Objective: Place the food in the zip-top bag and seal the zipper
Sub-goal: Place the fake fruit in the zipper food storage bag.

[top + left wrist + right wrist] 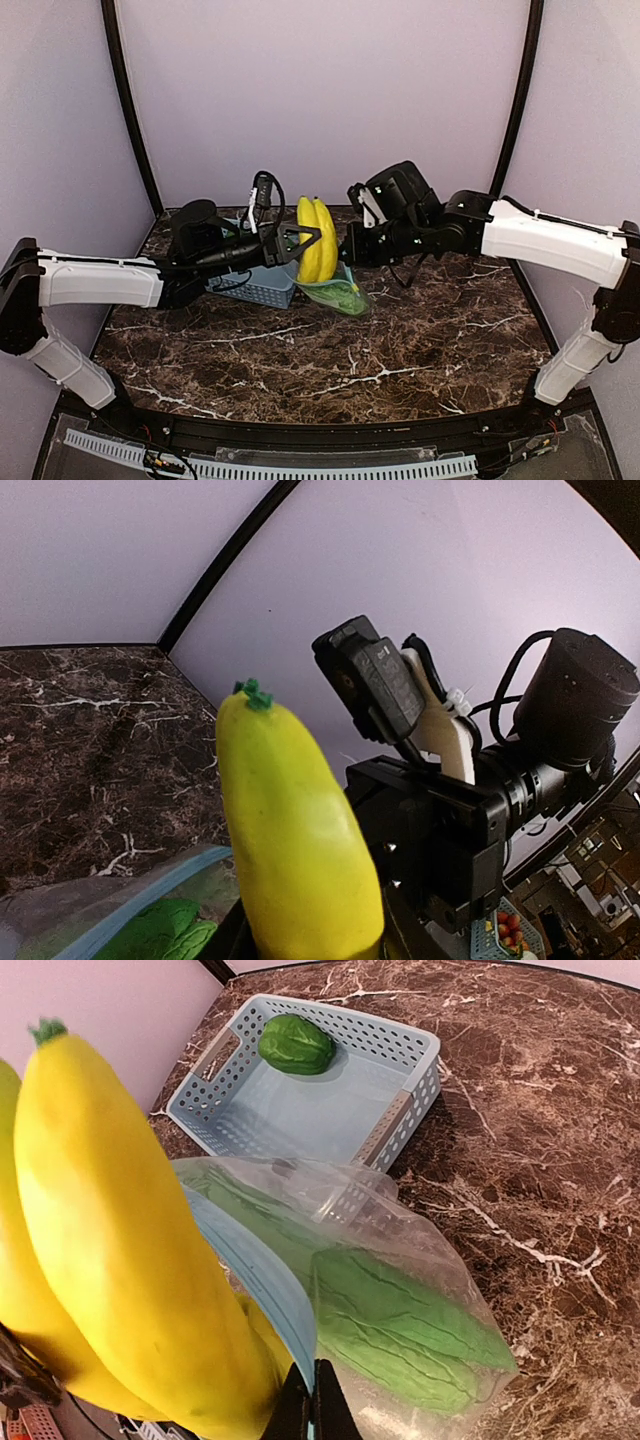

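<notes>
The yellow banana (316,240) stands upright, and my left gripper (303,244) is opening around its lower half. It fills the left wrist view (295,830) and the left of the right wrist view (120,1240). Its lower end sits at the open mouth of the zip-top bag (338,293). My right gripper (317,1407) is shut on the bag's light-blue zipper strip (262,1280) and holds that edge up. Two long green pieces (400,1325) lie inside the bag. The dark green pepper (296,1044) lies in the basket.
A light-blue slotted basket (400,1125) stands just behind and left of the bag, and also shows in the top view (258,288). The two wrists are close together over the back middle of the marble table (330,360). Purple walls close the back and sides.
</notes>
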Controlling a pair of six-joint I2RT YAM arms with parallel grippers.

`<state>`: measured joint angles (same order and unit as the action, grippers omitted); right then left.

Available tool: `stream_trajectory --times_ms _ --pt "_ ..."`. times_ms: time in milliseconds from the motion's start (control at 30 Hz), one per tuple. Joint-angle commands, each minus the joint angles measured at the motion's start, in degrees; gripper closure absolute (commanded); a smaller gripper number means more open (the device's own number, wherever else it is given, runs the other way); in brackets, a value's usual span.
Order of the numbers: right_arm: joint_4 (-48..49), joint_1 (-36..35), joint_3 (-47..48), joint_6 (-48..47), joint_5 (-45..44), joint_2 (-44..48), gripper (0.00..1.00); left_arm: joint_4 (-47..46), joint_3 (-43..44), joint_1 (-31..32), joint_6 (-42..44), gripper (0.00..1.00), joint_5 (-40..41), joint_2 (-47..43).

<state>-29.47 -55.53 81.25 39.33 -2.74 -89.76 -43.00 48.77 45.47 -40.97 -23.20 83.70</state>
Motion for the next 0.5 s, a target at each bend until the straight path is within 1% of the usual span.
stream_trajectory --times_ms 0,100,133,200,333,367,467 --pt "3.46 0.3 -0.75 0.66 0.34 2.12 1.0 8.93 0.73 0.58 3.23 0.56 2.0 -4.58" --pt "3.55 0.24 -1.37 1.01 0.21 2.23 1.0 14.47 2.13 0.57 4.51 0.48 3.26 -6.08" --pt "3.66 0.24 -1.56 1.13 0.13 2.32 1.0 15.38 2.47 0.53 4.63 0.41 3.32 -6.66" --pt "3.63 0.31 -1.98 1.18 0.06 2.4 1.0 18.24 3.64 0.58 5.04 0.36 3.46 -7.43" --pt "3.68 0.4 -2.3 1.25 -0.2 2.65 1.0 26.38 7.85 0.58 6.13 0.3 5.16 -9.22" --pt "3.69 0.46 -2.39 1.23 -0.28 2.73 1.0 29.35 8.45 0.58 6.33 0.27 5.61 -9.55" --pt "3.63 0.64 -2.7 1.41 -0.18 2.79 1.0 37.48 10.58 0.58 5.92 0.24 8.75 -11.5"
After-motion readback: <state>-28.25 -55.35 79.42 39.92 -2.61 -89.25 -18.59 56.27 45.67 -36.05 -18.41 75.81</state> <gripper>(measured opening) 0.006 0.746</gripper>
